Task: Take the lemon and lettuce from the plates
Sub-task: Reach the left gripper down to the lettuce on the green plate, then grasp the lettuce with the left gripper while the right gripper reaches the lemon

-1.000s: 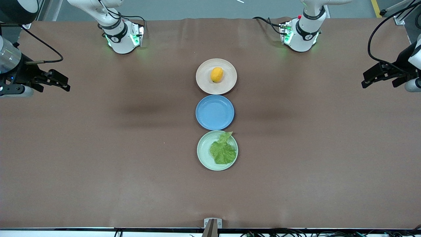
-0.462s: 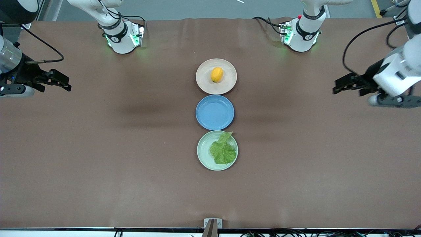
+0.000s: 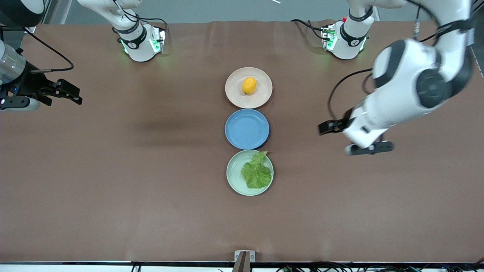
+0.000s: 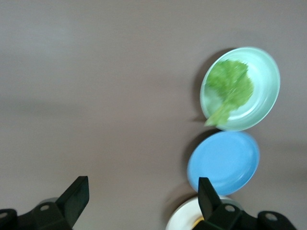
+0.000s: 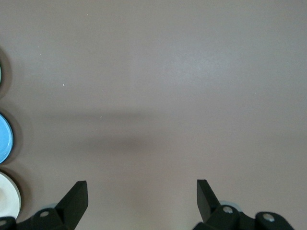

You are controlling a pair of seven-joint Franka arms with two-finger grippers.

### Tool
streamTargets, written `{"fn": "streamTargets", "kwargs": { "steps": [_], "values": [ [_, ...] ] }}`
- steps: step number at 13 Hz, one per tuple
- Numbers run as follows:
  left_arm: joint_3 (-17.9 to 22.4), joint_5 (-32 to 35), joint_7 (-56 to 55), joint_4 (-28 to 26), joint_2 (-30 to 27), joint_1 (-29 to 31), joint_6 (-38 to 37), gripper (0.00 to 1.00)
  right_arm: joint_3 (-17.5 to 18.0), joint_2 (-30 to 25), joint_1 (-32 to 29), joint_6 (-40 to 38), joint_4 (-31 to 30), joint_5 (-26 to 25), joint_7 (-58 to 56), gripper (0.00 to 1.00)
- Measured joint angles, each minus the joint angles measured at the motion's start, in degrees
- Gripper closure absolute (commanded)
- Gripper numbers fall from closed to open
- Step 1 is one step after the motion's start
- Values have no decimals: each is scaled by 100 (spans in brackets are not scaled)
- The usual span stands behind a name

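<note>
The lemon lies on the beige-pink plate, the plate closest to the robot bases. The lettuce lies on the mint plate, the one nearest the front camera. In the left wrist view the lettuce and the mint plate also show. My left gripper is open and empty over bare table, toward the left arm's end from the blue plate; in its wrist view the jaws stand wide apart. My right gripper waits open and empty at the right arm's end of the table, also in its wrist view.
A blue plate sits bare between the two other plates, and shows in the left wrist view. The three plates form a column down the middle of the brown table. A small bracket sits at the table's near edge.
The left arm has swung in from the left arm's end of the table toward the plates, its gripper still open. The right arm has not moved.
</note>
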Motion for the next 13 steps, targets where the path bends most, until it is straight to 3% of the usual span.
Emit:
{"fn": "streamTargets", "kwargs": {
  "steps": [4,9,13],
  "values": [
    [2,18,-1503,97,999,-604,1596,0,-8,97,-27,1,34,-2,0,0],
    [15,273,-2939,290,2066,-1138,3262,0,68,804,-16,-22,67,179,380,0],
    [20,282,-3058,368,2505,-1232,3866,0,158,789,1005,9,28,536,2302,0]
  ]
}}
